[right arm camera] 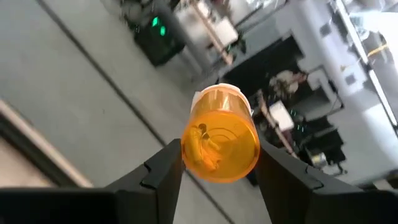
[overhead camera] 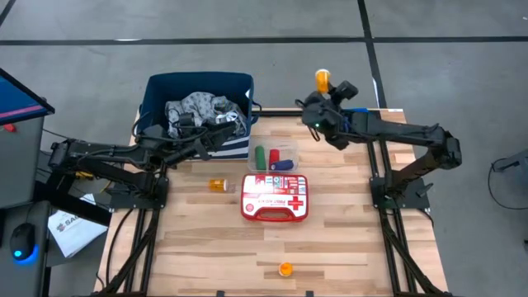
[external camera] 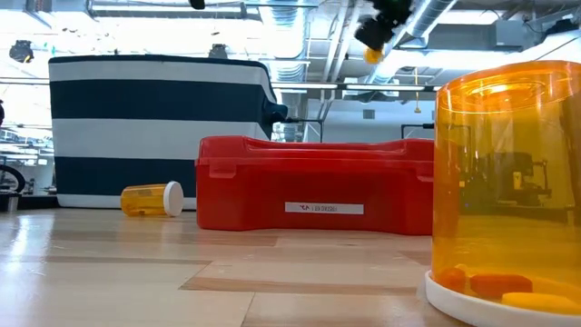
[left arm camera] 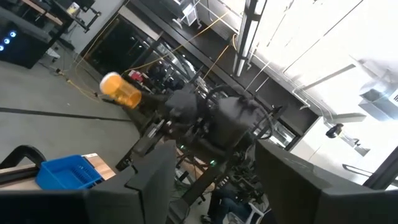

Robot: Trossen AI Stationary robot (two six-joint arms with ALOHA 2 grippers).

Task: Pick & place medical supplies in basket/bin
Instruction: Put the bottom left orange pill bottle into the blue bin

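Above the worktop's far edge, right claw [overhead camera: 322, 92] was clamped on an orange pill bottle [overhead camera: 322, 80], held up in the air; right wrist view showed the bottle [right arm camera: 220, 135] pinched between both fingers [right arm camera: 163, 171], white cap pointing away. Same bottle [left arm camera: 120, 89] visible from the left wrist, with the small blue bin [left arm camera: 65, 172] low in that shot.

Left claw [overhead camera: 224, 122] sat over the navy basket [overhead camera: 157, 91], fingers apart, nothing seen between them. Grey-white cloth [overhead camera: 194, 106] lay bunched inside the basket, right under that claw.

On the worktop [overhead camera: 346, 239]:
- clear tray [overhead camera: 251, 150] just right of the basket, holding green [overhead camera: 260, 157], red [overhead camera: 274, 157] and dark blue [overhead camera: 285, 165] cylinders
- red-and-white first-aid case [overhead camera: 275, 197] directly in front of that tray, mid-table
- second pill bottle [overhead camera: 218, 185] on its side, just left of the case, near the basket's front
- third pill bottle [overhead camera: 285, 269] standing near the front edge, well apart from the rest

Low view: the near bottle [external camera: 504, 182] filled the right side and blocked most of that half; the case [external camera: 313, 195] hid the tray behind it; the lying bottle [external camera: 152, 199] sat in front of the striped basket [external camera: 136, 127].
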